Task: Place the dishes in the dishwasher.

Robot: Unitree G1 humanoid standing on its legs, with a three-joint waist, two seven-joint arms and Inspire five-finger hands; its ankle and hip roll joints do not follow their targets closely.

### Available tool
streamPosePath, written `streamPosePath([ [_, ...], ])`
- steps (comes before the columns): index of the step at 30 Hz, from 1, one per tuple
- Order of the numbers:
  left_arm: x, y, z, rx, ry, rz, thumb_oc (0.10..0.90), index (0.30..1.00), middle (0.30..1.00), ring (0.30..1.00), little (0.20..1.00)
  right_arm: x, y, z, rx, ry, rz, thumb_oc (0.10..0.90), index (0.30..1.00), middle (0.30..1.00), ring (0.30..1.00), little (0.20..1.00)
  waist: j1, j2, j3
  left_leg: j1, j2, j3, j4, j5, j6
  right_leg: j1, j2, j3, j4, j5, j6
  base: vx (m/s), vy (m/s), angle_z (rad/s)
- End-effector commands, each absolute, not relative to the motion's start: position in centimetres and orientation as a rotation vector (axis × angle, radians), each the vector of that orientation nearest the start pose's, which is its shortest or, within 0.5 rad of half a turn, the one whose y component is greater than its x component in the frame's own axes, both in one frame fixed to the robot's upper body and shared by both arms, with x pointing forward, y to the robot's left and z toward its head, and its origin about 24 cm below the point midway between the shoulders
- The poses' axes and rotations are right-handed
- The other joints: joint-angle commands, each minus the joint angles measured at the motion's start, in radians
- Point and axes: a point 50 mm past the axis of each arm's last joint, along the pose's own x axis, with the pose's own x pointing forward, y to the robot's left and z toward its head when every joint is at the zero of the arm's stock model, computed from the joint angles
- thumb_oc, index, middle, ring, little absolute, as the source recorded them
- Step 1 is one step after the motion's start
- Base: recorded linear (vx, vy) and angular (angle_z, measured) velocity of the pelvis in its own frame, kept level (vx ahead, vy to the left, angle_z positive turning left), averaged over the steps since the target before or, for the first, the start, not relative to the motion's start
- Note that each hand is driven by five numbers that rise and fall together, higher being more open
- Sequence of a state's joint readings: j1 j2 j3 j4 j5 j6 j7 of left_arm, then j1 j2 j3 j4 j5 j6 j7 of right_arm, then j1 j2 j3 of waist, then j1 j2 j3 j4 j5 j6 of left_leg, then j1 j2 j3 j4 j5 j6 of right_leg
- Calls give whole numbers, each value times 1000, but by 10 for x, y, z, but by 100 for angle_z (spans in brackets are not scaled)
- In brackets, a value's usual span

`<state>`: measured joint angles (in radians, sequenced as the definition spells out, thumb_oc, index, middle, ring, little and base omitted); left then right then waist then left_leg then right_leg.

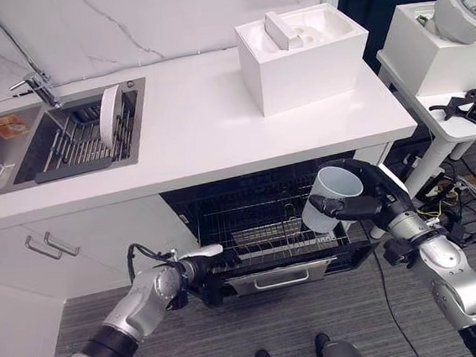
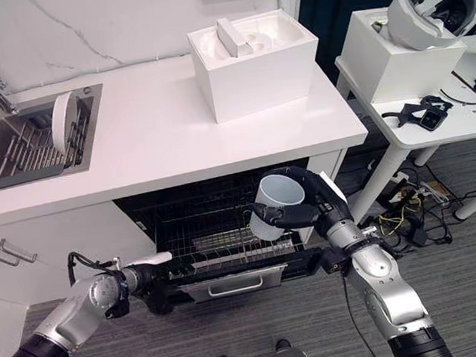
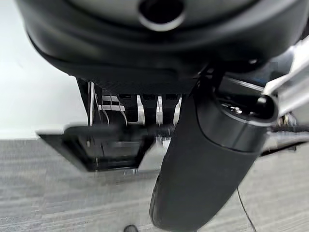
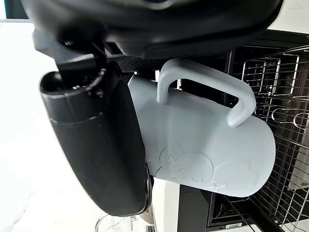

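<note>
Left eye view shows the right hand [image 1: 367, 200] above the pulled-out dishwasher rack [image 1: 259, 227], its thumb and fingers curled round a pale blue-grey mug [image 1: 332, 196]. The mug is held clear of the rack, mouth up and tilted slightly, over the rack's right part. Right wrist view gives it from close: the dark thumb presses the mug's side, the handle [image 4: 207, 87] stands free past it, and a faint raised pattern marks the wall, with the wire rack behind. The left hand [image 1: 198, 271] is low at the front left corner of the rack, by the open dishwasher's [image 2: 218, 231] front edge, its white-covered back on top; its fingers reach in at the rack's front and I cannot tell whether they grip it. A metal handle [image 1: 277, 278] shows on the front below the rack. On the counter [image 1: 216, 130] above, a white plate [image 1: 110, 115] stands on edge in the drying rack in the sink [image 1: 58, 145], beside the tap [image 1: 35, 84]. A white box [image 1: 301, 50] sits toward the counter's right end. A white side table [image 2: 434, 117] with gear on it stands to the right.
</note>
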<state>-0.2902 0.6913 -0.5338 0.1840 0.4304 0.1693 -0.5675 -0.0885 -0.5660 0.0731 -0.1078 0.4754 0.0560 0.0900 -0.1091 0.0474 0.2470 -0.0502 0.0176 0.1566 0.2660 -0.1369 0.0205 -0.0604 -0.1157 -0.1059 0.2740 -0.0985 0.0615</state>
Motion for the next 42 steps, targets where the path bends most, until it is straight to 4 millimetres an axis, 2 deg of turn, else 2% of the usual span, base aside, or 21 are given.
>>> streamPosePath([
  [1, 272, 184, 22, 1208, 491, -879, 800, 900, 900, 900, 900, 280, -203, 161, -105, -352, 277, 400, 300, 300, 300, 300, -2, 1, -79, 33, 138, 51, 34, -113, -54, -8, -28, -13, 26, -126, 72, 0, 0, 0],
  [3, 267, 181, 16, 1237, 508, -930, 800, 900, 900, 900, 900, 280, -204, 161, -108, -350, 274, 400, 300, 300, 300, 300, 1, 1, -77, 35, 136, 49, 34, -114, -53, -6, -27, -15, 26, -128, 71, 0, 0, 0],
  [5, 257, 188, 9, 1324, 609, -1031, 800, 900, 900, 900, 900, 281, -207, 164, -114, -355, 265, 400, 300, 300, 300, 300, 5, 0, -74, 31, 134, 44, 34, -113, -54, -6, -29, -21, 26, -129, 72, 0, 0, 0],
  [7, 245, 193, 4, 1274, 770, -1148, 800, 900, 900, 900, 900, 282, -209, 166, -122, -353, 255, 400, 300, 300, 300, 300, 10, 3, -72, 27, 132, 38, 34, -111, -56, -7, -31, -27, 26, -129, 71, 0, 0, 0],
  [11, 227, 197, -5, 1144, 977, -1257, 800, 900, 900, 900, 900, 284, -209, 167, -130, -348, 243, 400, 300, 300, 300, 300, 14, 11, -70, 26, 128, 30, 34, -112, -57, -5, -33, -34, 26, -132, 70, 0, 0, 0],
  [14, 222, 200, -6, 1130, 1040, -1293, 800, 900, 900, 900, 900, 286, -210, 167, -136, -343, 238, 400, 300, 300, 300, 300, 16, 15, -70, 26, 126, 28, 34, -112, -58, -4, -35, -39, 26, -132, 69, 5, 24, 7],
  [16, 220, 206, 0, 1162, 1113, -1332, 800, 900, 900, 900, 900, 288, -211, 166, -152, -326, 229, 400, 300, 300, 300, 300, 18, 19, -72, 23, 122, 22, 34, -112, -58, -3, -38, -44, 26, -134, 70, 4, 43, 4],
  [18, 219, 205, 8, 1119, 1130, -1380, 800, 900, 900, 900, 900, 290, -214, 163, -163, -310, 220, 400, 300, 300, 300, 300, 23, 22, -73, 21, 120, 19, 34, -112, -58, -2, -40, -49, 26, -135, 69, 3, 15, 1],
  [23, 230, 203, 23, 1099, 998, -1300, 800, 900, 900, 900, 900, 290, -218, 150, -123, -256, 206, 400, 300, 300, 300, 300, 28, 22, -77, 21, 116, 13, 34, -112, -57, 3, -43, -59, 26, -137, 67, 16, 3, 8],
  [24, 243, 199, 40, 990, 804, -1164, 800, 900, 900, 900, 900, 288, -221, 139, -128, -220, 184, 400, 300, 300, 300, 300, 37, 21, -81, 18, 114, 10, 34, -109, -56, 4, -45, -62, 26, -137, 66, 19, 0, 9],
  [25, 244, 198, 42, 975, 778, -1152, 800, 900, 900, 900, 900, 288, -221, 138, -129, -217, 183, 400, 300, 300, 300, 300, 37, 21, -81, 18, 114, 10, 34, -108, -56, 5, -46, -63, 26, -137, 66, 27, 3, 5],
  [26, 253, 196, 55, 880, 634, -1060, 800, 900, 900, 900, 900, 286, -225, 132, -135, -196, 167, 400, 300, 300, 300, 300, 42, 21, -82, 17, 115, 10, 34, -106, -57, 6, -47, -66, 26, -136, 65, 0, 0, 0],
  [29, 267, 202, 89, 690, 368, -887, 800, 900, 900, 900, 900, 284, -236, 120, -158, -151, 123, 400, 300, 300, 300, 300, 55, 22, -86, 17, 118, 9, 34, -102, -60, 12, -51, -75, 26, -137, 62, 40, 13, 3],
  [31, 270, 211, 113, 615, 168, -766, 800, 900, 900, 900, 900, 282, -245, 111, -186, -114, 91, 400, 300, 300, 300, 300, 65, 21, -89, 15, 120, 6, 34, -98, -64, 15, -56, -83, 26, -138, 62, 42, 6, 8],
  [33, 267, 220, 128, 497, 18, -676, 800, 900, 900, 900, 900, 281, -252, 103, -211, -72, 53, 400, 300, 300, 300, 300, 78, 16, -91, 11, 121, -1, 34, -95, -67, 17, -59, -88, 26, -140, 59, 27, -9, 8],
  [37, 252, 216, 130, 293, -118, -658, 800, 900, 900, 900, 900, 280, -259, 88, -229, -3, 2, 400, 300, 300, 300, 300, 101, 7, -85, 6, 122, -9, 34, -91, -73, 19, -61, -95, 26, -141, 55, 10, -21, 8],
  [40, 250, 212, 129, 236, -151, -656, 800, 900, 900, 900, 900, 282, -264, 82, -224, 32, -27, 400, 300, 300, 300, 300, 111, 3, -80, 3, 124, -13, 34, -88, -75, 20, -60, -99, 26, -141, 51, 6, -39, 7],
  [42, 249, 207, 128, 113, -160, -674, 800, 900, 900, 900, 900, 282, -271, 75, -234, 62, -57, 400, 300, 300, 300, 300, 118, -3, -78, 3, 125, -15, 34, -88, -76, 22, -60, -104, 26, -141, 50, 10, -55, 6],
])
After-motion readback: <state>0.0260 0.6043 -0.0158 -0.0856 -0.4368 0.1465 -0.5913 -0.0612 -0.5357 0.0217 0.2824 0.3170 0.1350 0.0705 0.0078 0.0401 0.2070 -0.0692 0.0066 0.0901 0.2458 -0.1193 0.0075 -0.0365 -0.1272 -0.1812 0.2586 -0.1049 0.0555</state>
